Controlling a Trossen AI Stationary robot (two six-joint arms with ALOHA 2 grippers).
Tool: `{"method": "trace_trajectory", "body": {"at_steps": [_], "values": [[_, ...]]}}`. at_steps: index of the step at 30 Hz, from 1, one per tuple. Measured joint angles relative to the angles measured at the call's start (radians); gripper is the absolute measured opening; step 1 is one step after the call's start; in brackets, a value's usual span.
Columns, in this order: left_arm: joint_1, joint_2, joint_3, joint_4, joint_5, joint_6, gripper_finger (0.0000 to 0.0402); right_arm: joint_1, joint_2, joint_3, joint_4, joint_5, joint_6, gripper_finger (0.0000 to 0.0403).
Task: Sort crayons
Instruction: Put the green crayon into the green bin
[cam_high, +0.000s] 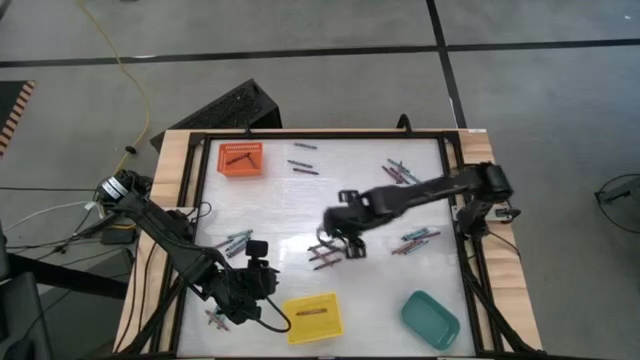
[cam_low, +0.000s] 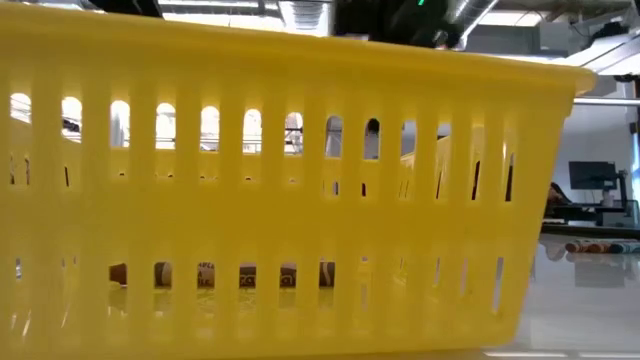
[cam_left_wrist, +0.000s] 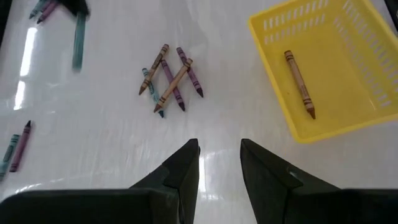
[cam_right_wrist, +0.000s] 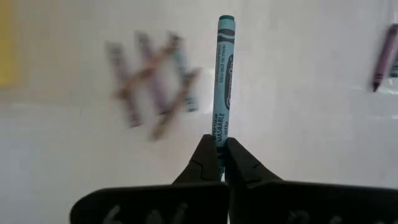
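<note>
My right gripper (cam_high: 342, 240) is shut on a teal-blue crayon (cam_right_wrist: 222, 74) above the middle of the table. Just near of it lies a small heap of crossed crayons (cam_high: 325, 258), which also shows in the left wrist view (cam_left_wrist: 171, 78). My left gripper (cam_left_wrist: 219, 155) is open and empty, low over the table at the near left (cam_high: 260, 270), to the left of both that heap and the yellow tray (cam_high: 313, 317). A brownish crayon (cam_left_wrist: 300, 84) lies in the yellow tray. A dark crayon lies in the orange tray (cam_high: 240, 158). My right gripper pinches the teal-blue crayon's one end (cam_right_wrist: 219, 129) between its two fingers, at their free ends. The crayon runs on along the fingers, past their tips. In the left wrist view it hangs down below the gripper (cam_left_wrist: 79, 40), seemingly clear of the table.
More crayons lie in loose groups at the far right (cam_high: 400, 172), the right (cam_high: 415, 240), the far middle (cam_high: 302, 168), the left (cam_high: 235, 242) and the near left (cam_high: 215, 318). A teal tray (cam_high: 430, 318) stands at the near right. The yellow tray (cam_low: 300, 180) fills the low view.
</note>
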Motion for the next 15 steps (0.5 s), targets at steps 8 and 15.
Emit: {"method": "trace_trajectory", "body": {"at_steps": [8,15], "values": [[0.0,0.0,-0.041,0.017,0.0,0.008,0.0108,0.274,-0.131,0.001,-0.121,-0.025,0.26,0.0],[0.017,0.001,-0.108,0.07,0.006,-0.002,0.0108,0.498,-0.132,-0.003,-0.2,0.043,0.639,0.0]]}}
